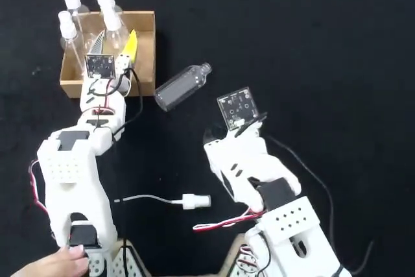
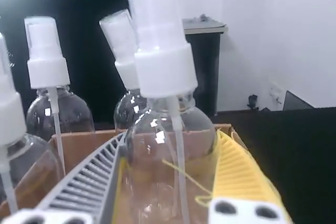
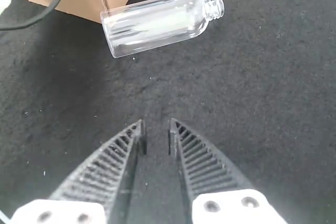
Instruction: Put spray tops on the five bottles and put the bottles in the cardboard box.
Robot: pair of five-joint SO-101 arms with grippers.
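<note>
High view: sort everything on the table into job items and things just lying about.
Job items:
cardboard box
three capped bottles standing in it
fourth capped bottle, held by the left gripper
uncapped bottle lying on the table
loose spray top
right gripper, empty

Lying about:
red and white wires by the arm bases
black table cover

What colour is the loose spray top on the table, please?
The spray top is white, clearest in the high view.
</note>
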